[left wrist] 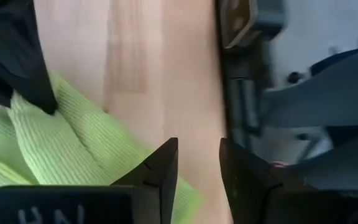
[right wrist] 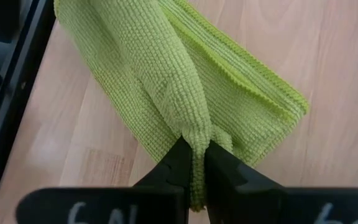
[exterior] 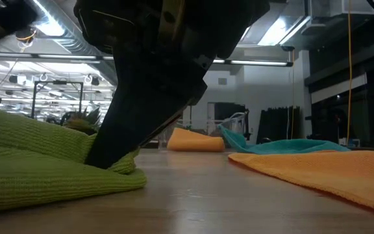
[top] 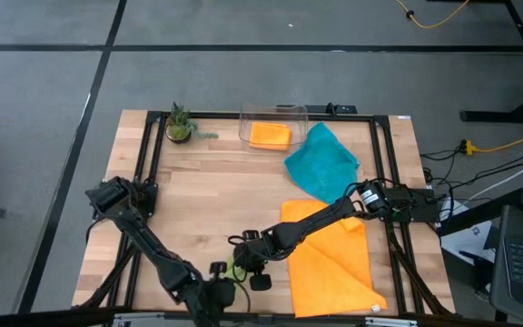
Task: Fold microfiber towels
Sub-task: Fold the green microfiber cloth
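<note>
The lime green towel point(right wrist: 185, 74) lies bunched in several layers on the wooden table point(top: 216, 191) near its front edge, and also shows in the low view point(exterior: 37, 162). My right gripper point(right wrist: 194, 165) is shut on it, reaching in from the right side point(top: 243, 259). Just beside it, my left gripper point(left wrist: 197, 168) hangs open over the towel's edge and bare wood, with nothing between its fingers. A large orange towel point(top: 330, 259) lies flat under the right arm. A teal towel point(top: 320, 163) lies crumpled behind it. My right gripper pinches a raised fold of the lime green towel point(right wrist: 194, 146) between its two fingers. The fingers slant down at it from the table's right and far side. The fold rises up into the fingers as a narrow ridge, while the remaining layers point(right wrist: 260, 99) lie on the table.
A clear plastic bin point(top: 272, 127) at the table's far edge holds a folded orange towel point(top: 269, 134). A small potted plant point(top: 180, 123) stands at the far left corner. Black frame rails run along the table's sides. Bare wood shows at the middle left.
</note>
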Robot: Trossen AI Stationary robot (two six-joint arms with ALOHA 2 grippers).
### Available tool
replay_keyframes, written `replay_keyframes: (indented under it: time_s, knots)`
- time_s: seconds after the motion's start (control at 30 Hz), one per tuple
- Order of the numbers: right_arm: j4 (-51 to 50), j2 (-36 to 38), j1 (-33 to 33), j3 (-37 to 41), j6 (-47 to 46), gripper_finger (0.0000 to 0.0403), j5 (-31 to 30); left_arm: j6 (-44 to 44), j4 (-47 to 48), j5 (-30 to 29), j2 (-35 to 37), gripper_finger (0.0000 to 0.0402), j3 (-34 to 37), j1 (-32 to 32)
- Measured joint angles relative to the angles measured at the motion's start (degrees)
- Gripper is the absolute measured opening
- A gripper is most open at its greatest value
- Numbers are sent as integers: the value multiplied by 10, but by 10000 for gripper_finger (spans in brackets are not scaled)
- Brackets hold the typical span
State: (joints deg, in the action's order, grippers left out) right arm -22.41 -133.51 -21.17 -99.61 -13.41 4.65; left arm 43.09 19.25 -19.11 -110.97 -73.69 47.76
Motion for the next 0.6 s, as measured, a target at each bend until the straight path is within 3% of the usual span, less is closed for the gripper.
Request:
replay_keyframes:
  time_s: [0.23,0.6]
  knots:
    - [1,0,1,0,0,31,8,-15,34,-55,-21,109,0,-21]
    - [8,0,0,0,1,31,6,-15,31,-60,-66,109,-2,-22]
